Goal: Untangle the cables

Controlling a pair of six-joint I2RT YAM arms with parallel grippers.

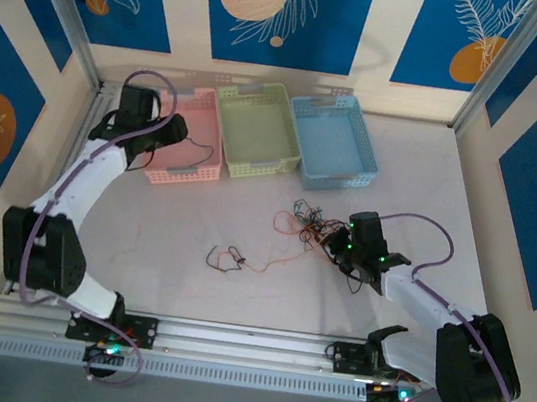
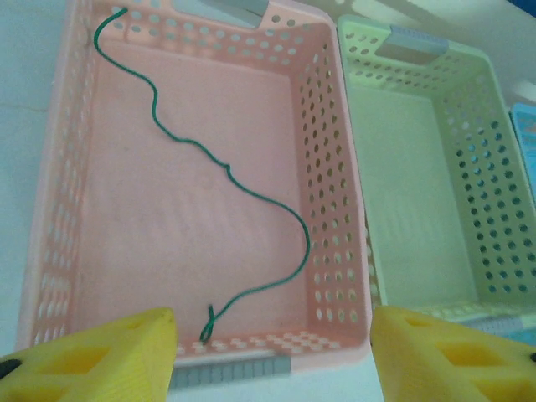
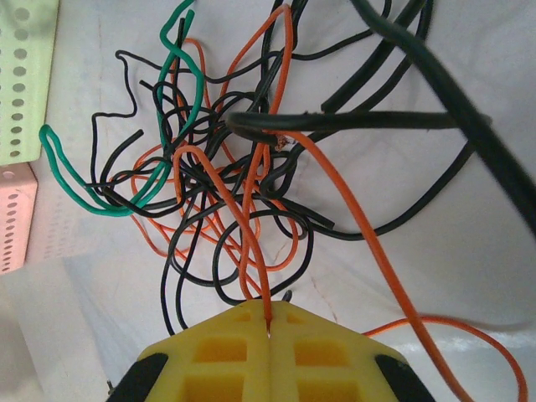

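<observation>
Right gripper (image 1: 338,248), seen from above, sits at the edge of the cable tangle (image 1: 308,219), right of the table's (image 1: 138,262) centre. A loose black-and-orange strand (image 1: 230,257) lies apart to its left. The left gripper (image 1: 179,133) hangs over the pink basket (image 1: 187,177), which stands in a far row with the green basket (image 1: 253,170) and the blue basket (image 1: 338,181).

From the left wrist, the left gripper's fingers (image 2: 92,356) are spread wide with nothing between them, above the pink basket's near rim. One green cable (image 2: 228,170) snakes across its floor.

From the right wrist, the right gripper (image 3: 268,322) is pressed closed, pinching an orange cable (image 3: 265,289) that leads into the tangle just ahead.
</observation>
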